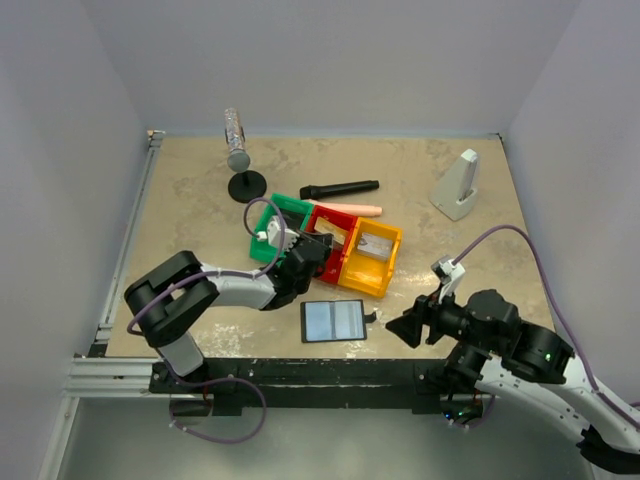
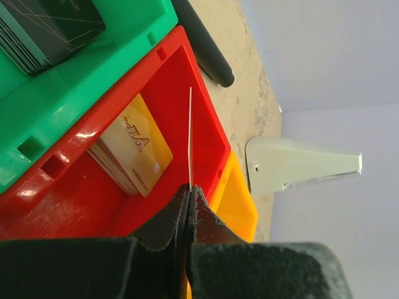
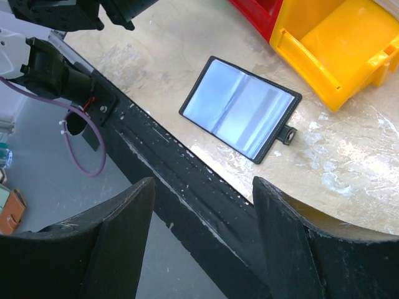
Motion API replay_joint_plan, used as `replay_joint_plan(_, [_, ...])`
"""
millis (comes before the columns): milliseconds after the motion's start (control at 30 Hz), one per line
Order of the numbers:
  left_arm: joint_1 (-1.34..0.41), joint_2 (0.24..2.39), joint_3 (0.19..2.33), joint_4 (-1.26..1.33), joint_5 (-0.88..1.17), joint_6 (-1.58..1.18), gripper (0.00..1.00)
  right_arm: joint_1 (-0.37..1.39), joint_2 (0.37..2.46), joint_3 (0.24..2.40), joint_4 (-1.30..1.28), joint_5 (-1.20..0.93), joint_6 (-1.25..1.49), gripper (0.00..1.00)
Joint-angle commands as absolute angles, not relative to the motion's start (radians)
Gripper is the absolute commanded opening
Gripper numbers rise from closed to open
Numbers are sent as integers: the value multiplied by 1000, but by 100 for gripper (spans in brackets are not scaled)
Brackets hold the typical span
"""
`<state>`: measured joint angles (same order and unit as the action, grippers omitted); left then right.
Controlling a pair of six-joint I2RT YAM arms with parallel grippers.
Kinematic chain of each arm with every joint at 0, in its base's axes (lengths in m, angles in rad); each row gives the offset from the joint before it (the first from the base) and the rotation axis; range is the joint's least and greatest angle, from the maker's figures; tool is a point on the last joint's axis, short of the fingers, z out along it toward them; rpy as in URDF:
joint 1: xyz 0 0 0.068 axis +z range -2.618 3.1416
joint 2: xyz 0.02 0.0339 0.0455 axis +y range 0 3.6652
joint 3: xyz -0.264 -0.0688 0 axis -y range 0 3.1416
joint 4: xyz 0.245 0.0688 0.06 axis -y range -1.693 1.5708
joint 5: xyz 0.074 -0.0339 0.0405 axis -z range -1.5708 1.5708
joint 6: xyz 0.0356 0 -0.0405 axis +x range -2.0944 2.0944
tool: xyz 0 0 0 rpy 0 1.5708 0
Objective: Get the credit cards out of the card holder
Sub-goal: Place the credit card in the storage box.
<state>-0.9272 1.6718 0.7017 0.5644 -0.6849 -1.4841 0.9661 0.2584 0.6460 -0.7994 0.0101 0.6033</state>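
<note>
The card holder (image 1: 334,320) lies open flat near the table's front edge, bluish-grey inside with a small black tab; it also shows in the right wrist view (image 3: 239,108). My left gripper (image 1: 318,247) is over the red bin (image 1: 328,232), shut on a thin white card (image 2: 189,140) seen edge-on above the bin (image 2: 162,99). A stack of gold cards (image 2: 133,149) stands in the red bin. Dark cards (image 2: 47,28) lie in the green bin (image 2: 93,81). My right gripper (image 1: 405,328) is open and empty at the front edge, right of the card holder.
A yellow bin (image 1: 370,257) adjoins the red one, a green bin (image 1: 278,225) on the left. A black marker-like stick (image 1: 340,189), a pinkish stick (image 1: 355,209), a grey bottle on a black stand (image 1: 238,150) and a white wedge (image 1: 457,186) lie further back.
</note>
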Motion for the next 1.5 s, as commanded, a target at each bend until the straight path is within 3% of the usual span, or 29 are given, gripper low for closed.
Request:
replay_joint_plan(0, [-920, 1704, 756, 558, -699, -1523, 0, 968, 227, 658, -795, 32, 611, 68])
replay_joint_plan(867, [-871, 1813, 787, 512, -609, -1568, 0, 968, 224, 644, -798, 44, 624, 68])
replay_joint_plan(1467, [-859, 1812, 811, 485, -542, -1536, 20, 968, 218, 644, -802, 55, 626, 68])
